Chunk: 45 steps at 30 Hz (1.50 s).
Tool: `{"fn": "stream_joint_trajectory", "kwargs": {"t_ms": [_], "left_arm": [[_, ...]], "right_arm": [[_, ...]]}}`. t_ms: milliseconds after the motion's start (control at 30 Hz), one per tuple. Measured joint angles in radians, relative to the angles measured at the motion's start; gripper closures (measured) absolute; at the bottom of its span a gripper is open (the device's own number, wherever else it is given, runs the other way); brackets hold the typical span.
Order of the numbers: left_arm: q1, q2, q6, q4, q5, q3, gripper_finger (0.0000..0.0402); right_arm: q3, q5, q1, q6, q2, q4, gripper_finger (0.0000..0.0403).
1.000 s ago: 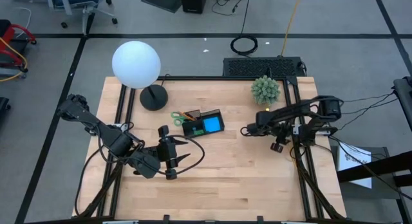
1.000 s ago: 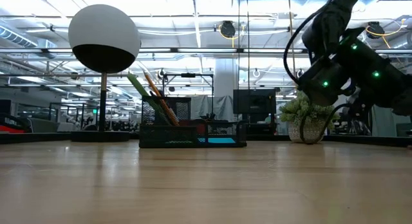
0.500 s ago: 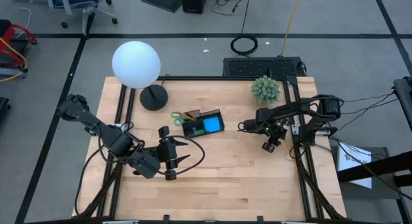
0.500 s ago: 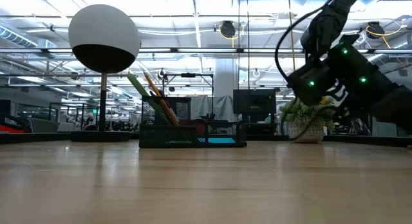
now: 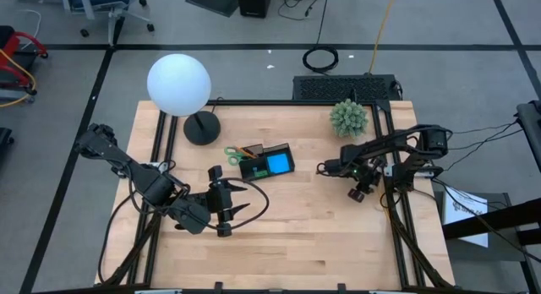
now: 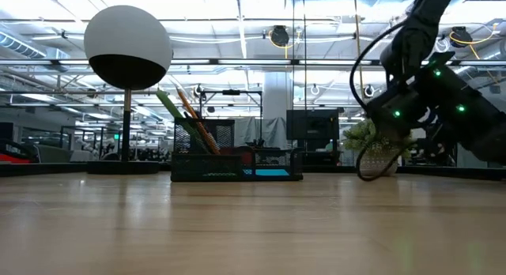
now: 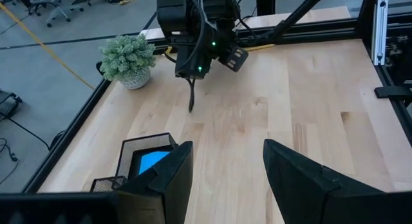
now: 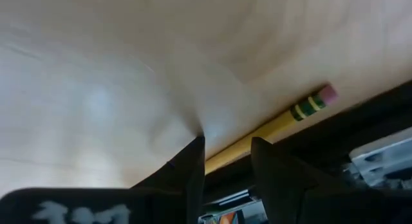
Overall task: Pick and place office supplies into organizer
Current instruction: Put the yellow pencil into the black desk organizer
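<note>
Left gripper [image 5: 238, 203] sits nearest, at the front of the table [image 5: 296, 235], jaws wide, empty, just waiting. Mid-table, the organizer [image 5: 247, 171] already has stuff in it. The right gripper [image 5: 323, 169] hovers beside it on the plant side, fingers narrow and, I'd say, reaching for a yellow pencil [image 8: 270, 130].

So this looks like the reach step. Next it needs to line up with the pencil and close on it.

The right wrist view shows the pencil's colour best. From the left wrist the thin dark thing hanging down is just the right arm's cable.
</note>
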State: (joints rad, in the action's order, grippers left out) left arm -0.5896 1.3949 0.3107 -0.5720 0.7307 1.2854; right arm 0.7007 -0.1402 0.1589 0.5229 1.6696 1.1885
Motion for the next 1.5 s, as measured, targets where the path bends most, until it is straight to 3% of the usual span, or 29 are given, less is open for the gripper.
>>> {"fn": "stream_joint_trajectory", "kwargs": {"t_ms": [667,1167,1500], "left_arm": [[0.000,0.000,0.000,0.000,0.000,0.000,0.0206],[0.000,0.000,0.000,0.000,0.000,0.000,0.0206],[0.000,0.000,0.000,0.000,-0.024,0.000,0.0206]], "right_arm": [[-0.039,0.008,0.014,0.092,-0.119,-0.006,0.0284],[-0.038,0.066,0.117,0.274,-0.120,-0.004,0.0284],[-0.038,0.074,0.248,0.297,-0.120,-0.007,0.0284]]}}
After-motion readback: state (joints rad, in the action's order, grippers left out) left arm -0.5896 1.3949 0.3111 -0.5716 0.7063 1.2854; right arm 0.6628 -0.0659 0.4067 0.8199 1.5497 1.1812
